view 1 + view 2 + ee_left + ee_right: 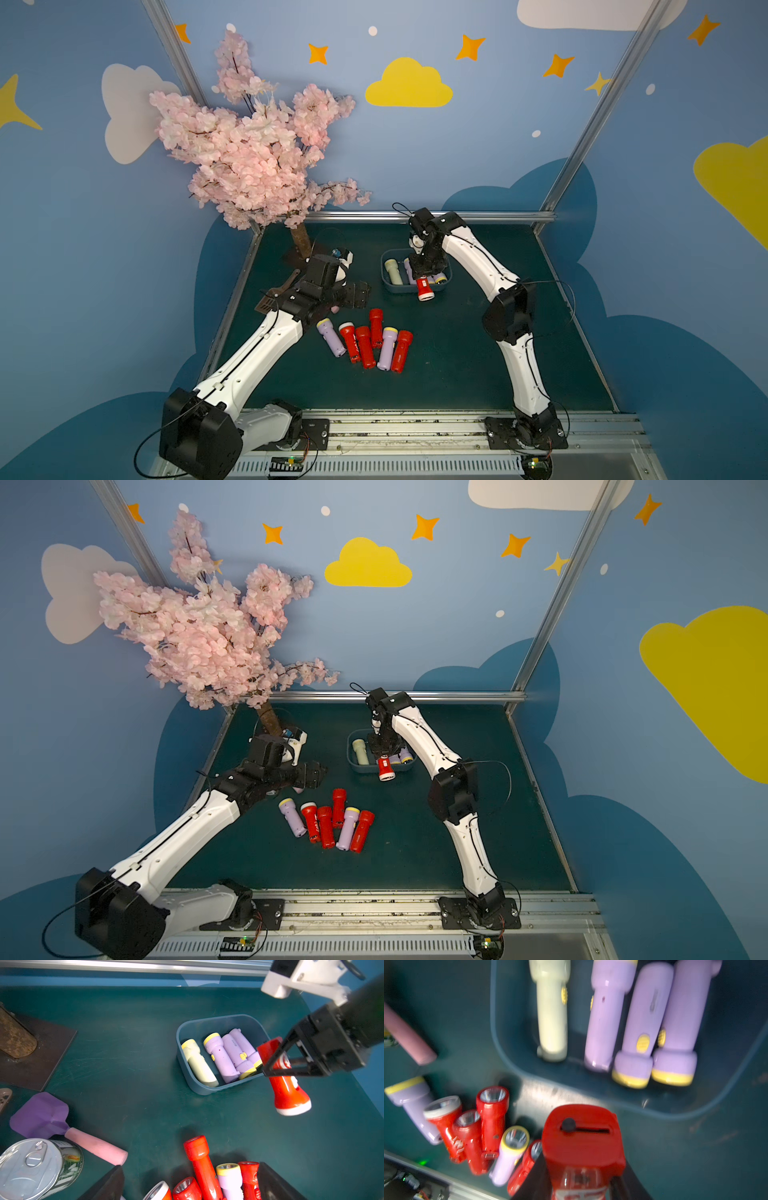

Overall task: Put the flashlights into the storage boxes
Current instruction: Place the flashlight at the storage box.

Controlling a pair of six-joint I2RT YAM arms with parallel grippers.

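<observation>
Grip first: the right hand (420, 277) is closed on a red flashlight (286, 1088), pinching the body near the tail end so that the flared head hangs down and tilts away. In both top views that head sits over the near wall of the storage box (180, 1057), not yet inside it. The box already holds a pale green flashlight (197, 1064) and three lavender ones (222, 1057) lying side by side, with a narrow lane between the green one and its neighbours.

To place this one well, I would carry it further in over the box, turn it level and in line with the others, and lower it close onto them before letting go; dropped from here, the head would likely catch the rim and tip out onto the bench (457, 353).

The left hand (360, 296) hovers wide open and empty above the far side of the loose pile of six flashlights (365, 343), well apart from the box, so the two arms should not clash
</observation>
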